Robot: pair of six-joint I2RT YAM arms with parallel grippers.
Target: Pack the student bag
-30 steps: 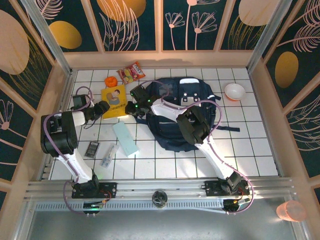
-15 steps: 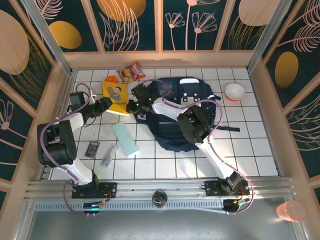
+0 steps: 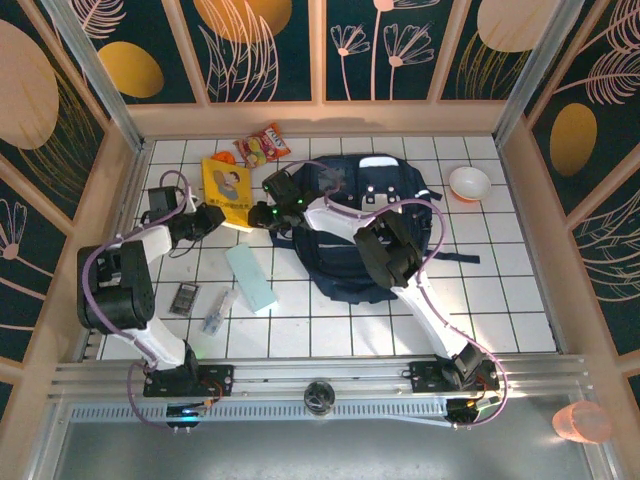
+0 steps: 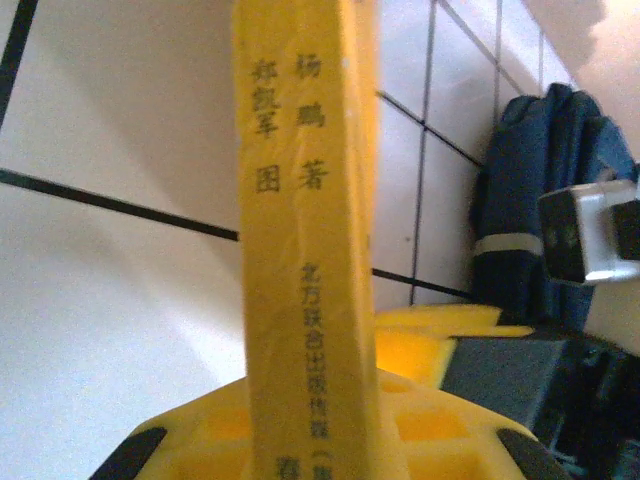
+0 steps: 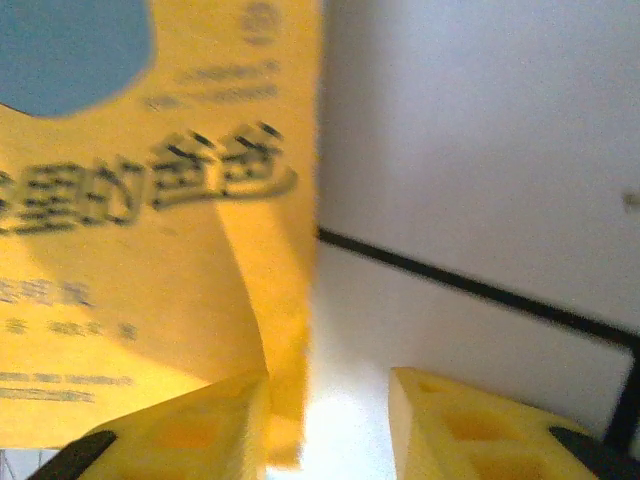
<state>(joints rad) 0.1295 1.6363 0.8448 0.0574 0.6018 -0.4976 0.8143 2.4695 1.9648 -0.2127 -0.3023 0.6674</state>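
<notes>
White tiled table [image 3: 330, 330] enclosed by dark floral-patterned wall panels [image 3: 390, 50].

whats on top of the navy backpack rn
The right arm, white link and black elbow, crosses above the dark navy striped fabric backpack, contact unclear. The fabric beneath it and the bag's inside are hidden.

The student bag [image 3: 345, 272], a large dark navy backpack with grey buckle patches near its top end, lay flat on the white tiled surface [image 3: 500, 300] just right of the frame's centre, a strap trailing out to the right.
</notes>
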